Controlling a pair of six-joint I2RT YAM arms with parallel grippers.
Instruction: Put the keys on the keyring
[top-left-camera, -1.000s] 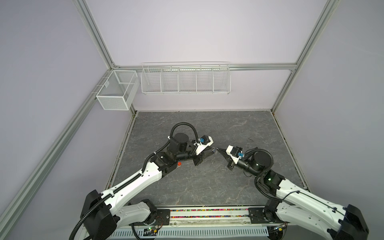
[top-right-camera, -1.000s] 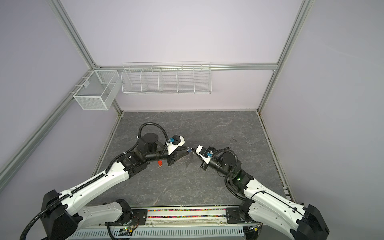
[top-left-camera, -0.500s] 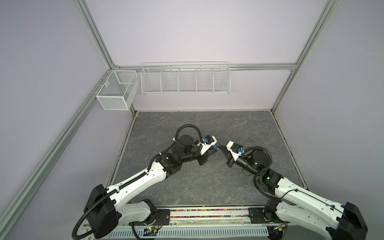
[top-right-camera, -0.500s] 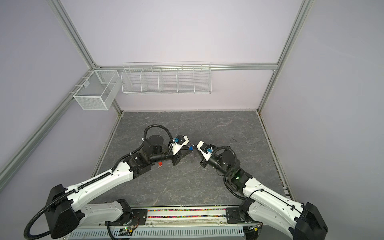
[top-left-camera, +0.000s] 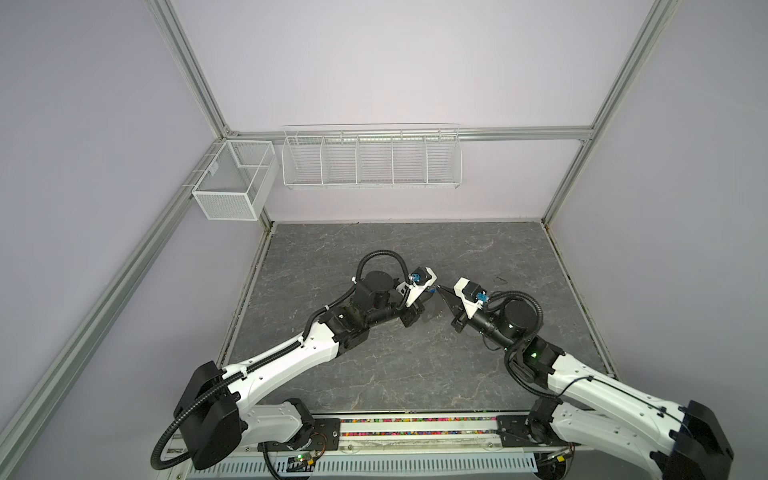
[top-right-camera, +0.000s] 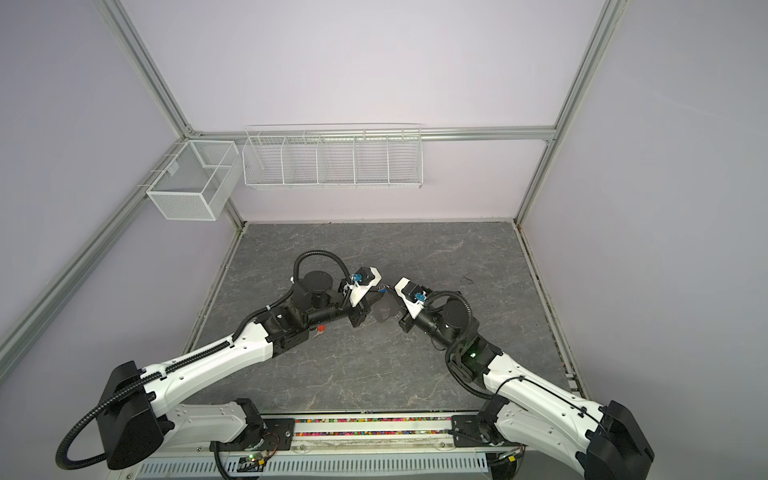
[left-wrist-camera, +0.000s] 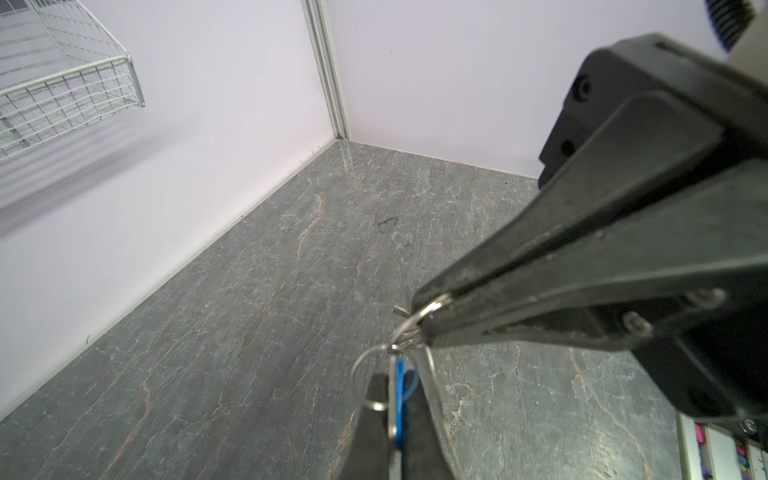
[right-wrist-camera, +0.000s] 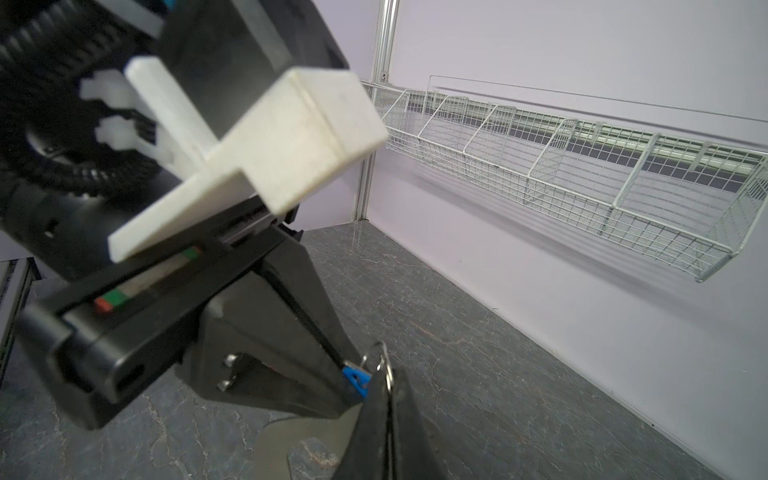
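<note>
Moved: left claw (top-left-camera: 430, 290) has swung in to meet the right claw (top-left-camera: 442, 289) and snapped shut over the last second; the right one's grip hasn't changed.
Left claw: clenched on the blue-tagged key (left-wrist-camera: 400, 386), with the tag edge-on between the fingers and its split ring (left-wrist-camera: 375, 404) poking out front.
Right claw: clamped on a silver ring (left-wrist-camera: 431, 306) of the keyring (right-wrist-camera: 282, 432). The dark-grey plate dangles underneath, clear of the table (top-left-camera: 374, 374).
Where: claws are tip to tip around mid-table in both top views. The orange-red key (top-right-camera: 320, 329) lies flat at roughly 8 o'clock from them, just beside the left arm (top-right-camera: 232, 353).
Our read: we're mid-threading the blue one. The split ring seems to touch the keyring's rings, but we can't tell if it's hooked.
Risk: it's thin wire on thin wire, so with a small misalignment they'd just slide past each other. If we pull too hard, the tag could slip our pinch, or the plate could swing and twist the ring off line.
</note>
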